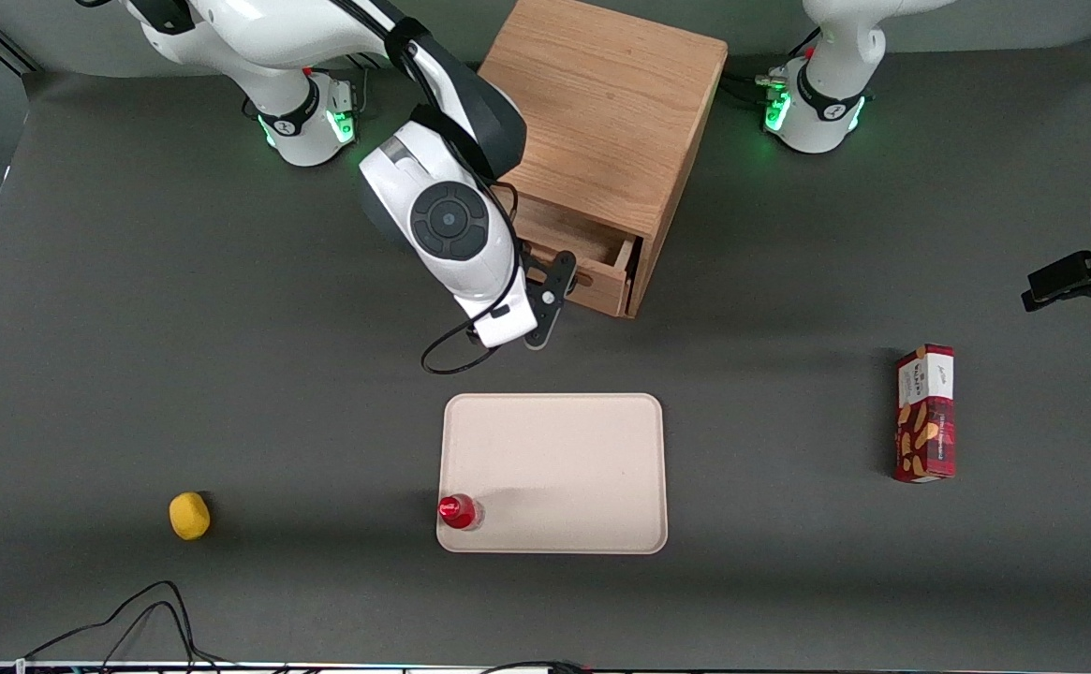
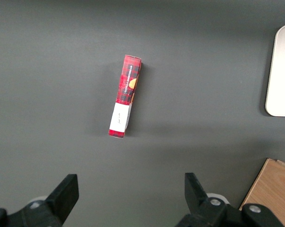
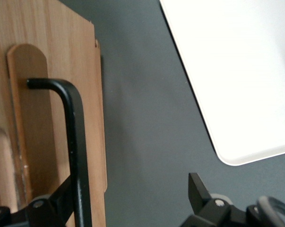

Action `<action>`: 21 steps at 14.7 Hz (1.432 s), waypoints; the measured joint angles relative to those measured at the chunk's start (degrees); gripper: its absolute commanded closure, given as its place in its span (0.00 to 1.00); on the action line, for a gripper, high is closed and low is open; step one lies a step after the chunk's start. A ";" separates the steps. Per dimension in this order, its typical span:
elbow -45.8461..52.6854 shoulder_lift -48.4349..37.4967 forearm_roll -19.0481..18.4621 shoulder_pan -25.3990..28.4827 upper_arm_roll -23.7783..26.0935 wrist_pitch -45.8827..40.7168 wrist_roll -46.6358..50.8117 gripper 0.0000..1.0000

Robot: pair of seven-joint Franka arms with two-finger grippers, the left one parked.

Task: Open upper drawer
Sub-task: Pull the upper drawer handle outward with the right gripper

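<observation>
The oak cabinet (image 1: 606, 103) stands between the two arm bases. Its upper drawer (image 1: 592, 251) is pulled partly out toward the front camera, and its inside shows. My gripper (image 1: 552, 298) hangs just in front of the drawer front, open with its fingers spread wide. In the right wrist view the drawer's black wire handle (image 3: 73, 137) runs along the oak front (image 3: 43, 118). It lies close against one finger (image 3: 62, 201), and the gripper (image 3: 130, 189) is not closed on it. The other finger (image 3: 197, 189) stands apart over the dark table.
A cream tray (image 1: 592, 468) lies nearer the front camera than the cabinet, with a red-capped bottle (image 1: 458, 511) at its corner. A yellow object (image 1: 189, 516) sits toward the working arm's end. A red box (image 1: 925, 413) lies toward the parked arm's end. Cables (image 1: 133, 618) trail along the front edge.
</observation>
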 measured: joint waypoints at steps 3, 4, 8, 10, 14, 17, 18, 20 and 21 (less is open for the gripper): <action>0.00 0.18 0.00 -0.01 -0.59 0.69 -0.64 0.00; 0.00 0.23 -0.01 0.02 -0.81 0.83 -1.19 0.00; 0.04 0.25 -0.01 -0.03 -2.92 1.19 -2.75 0.00; 0.32 0.30 -0.01 -0.05 -3.88 1.33 -3.25 0.00; 1.00 0.66 -0.01 -0.05 -5.03 1.96 -3.44 0.00; 1.39 1.01 -0.01 -0.37 -5.63 3.07 -3.64 0.00; 1.45 1.10 -0.01 -0.61 -5.73 3.56 -3.82 0.00; 1.56 1.21 -0.01 -1.26 -5.92 4.52 -4.07 0.00; 1.63 1.24 -0.01 -1.71 -5.95 4.90 -4.14 0.00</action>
